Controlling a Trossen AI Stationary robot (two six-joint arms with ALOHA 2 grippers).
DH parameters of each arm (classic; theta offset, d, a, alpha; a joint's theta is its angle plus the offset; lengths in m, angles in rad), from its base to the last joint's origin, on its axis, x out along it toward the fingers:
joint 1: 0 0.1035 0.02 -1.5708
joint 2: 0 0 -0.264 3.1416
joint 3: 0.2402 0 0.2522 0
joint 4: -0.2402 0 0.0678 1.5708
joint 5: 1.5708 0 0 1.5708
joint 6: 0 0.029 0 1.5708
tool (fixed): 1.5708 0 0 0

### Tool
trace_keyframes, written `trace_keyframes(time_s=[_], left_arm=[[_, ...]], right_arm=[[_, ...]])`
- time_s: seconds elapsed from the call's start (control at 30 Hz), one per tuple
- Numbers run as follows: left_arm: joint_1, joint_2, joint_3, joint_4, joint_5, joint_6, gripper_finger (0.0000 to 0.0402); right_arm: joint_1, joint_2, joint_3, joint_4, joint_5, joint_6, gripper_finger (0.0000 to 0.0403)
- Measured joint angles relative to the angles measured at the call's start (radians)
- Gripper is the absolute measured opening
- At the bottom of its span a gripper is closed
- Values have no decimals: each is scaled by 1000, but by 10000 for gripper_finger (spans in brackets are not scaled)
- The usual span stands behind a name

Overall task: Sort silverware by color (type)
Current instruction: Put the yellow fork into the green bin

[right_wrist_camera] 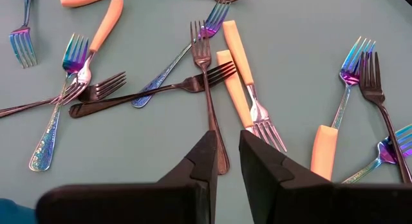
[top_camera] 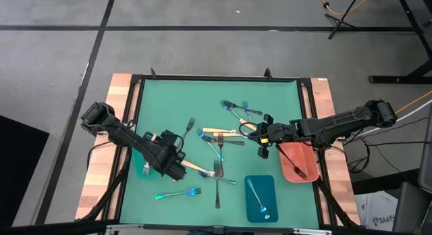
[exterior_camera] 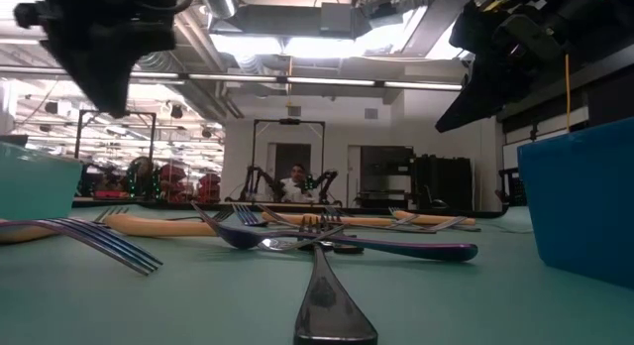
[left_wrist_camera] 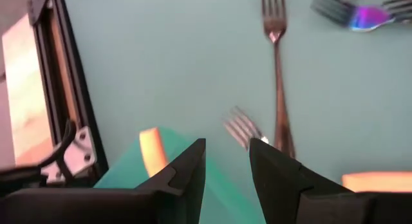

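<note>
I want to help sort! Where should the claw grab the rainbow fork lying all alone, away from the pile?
Probably the middle of the rainbow fork's thin handle, coming straight down from above and pinching across its narrow width. It lies flat on the green mat with nothing touching it, so the top is the open way in. The left claw is nearest.

The left gripper is covering most of the teal tray beneath it, but a fork's tines are still showing inside it. Beside that tray, an orange-handled fork is running off the wrist picture's edge. A distant person is sitting too small to make out.
</note>
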Motion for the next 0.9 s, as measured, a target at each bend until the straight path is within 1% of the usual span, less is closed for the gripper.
trace_keyframes(time_s=[0.2,0.33,0.57,0.8,0.9], left_arm=[[52,0,8,52,-82,116,115],[102,0,8,126,-101,243,115],[200,0,8,329,-103,563,115],[305,0,8,634,-96,944,114],[347,0,8,749,-92,1079,114]], right_arm=[[0,0,0,0,24,0,56],[0,0,0,0,68,2,56],[0,0,0,-1,136,4,56],[0,0,0,-1,144,31,56],[0,0,0,-2,154,56,56]])
